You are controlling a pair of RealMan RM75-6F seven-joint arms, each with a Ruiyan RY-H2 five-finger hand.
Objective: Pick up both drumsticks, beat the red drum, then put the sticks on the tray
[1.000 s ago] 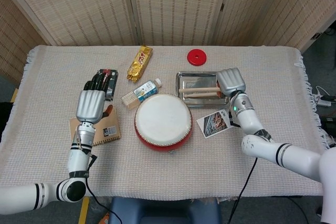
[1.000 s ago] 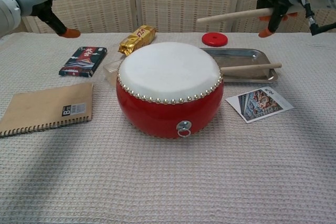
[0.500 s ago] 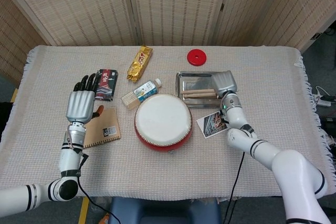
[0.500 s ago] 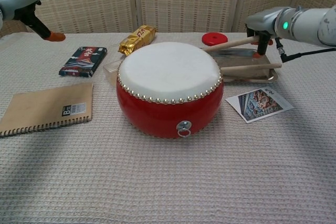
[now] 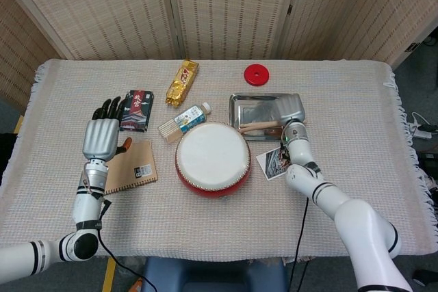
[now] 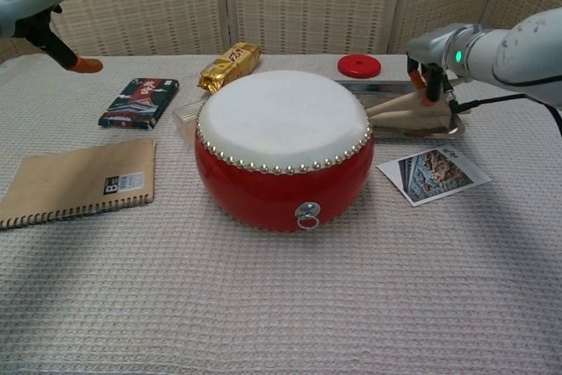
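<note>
2 drumsticks (image 6: 399, 111) lie side by side on the metal tray (image 5: 250, 104), just behind and right of the red drum (image 6: 283, 154), their long axes running left to right along the tray, 1 tip toward the drum and 1 away from it. The right hand (image 5: 290, 109) sits low over their outer ends. In the chest view its fingers (image 6: 430, 85) curl down around the handle of 1 stick; whether that grip is firm or already loosening I cannot tell. My reading is that the next move turns on this: the held stick is still at an angle to its mate but over the tray, so the hand need only let go and lift straight up.

The left hand (image 5: 102, 136) hovers well left of the drum, fingers spread, holding nothing.

Counted around the drum: 1 notebook (image 5: 130, 165) front-left, 1 dark packet (image 5: 137, 109) left, 1 gold wrapper (image 5: 181, 81) behind-left, 1 small bottle (image 5: 191, 116) touching the drum's back edge, 1 red disc (image 5: 256, 74) behind the tray, 1 photo card (image 6: 434, 174) front-right.
</note>
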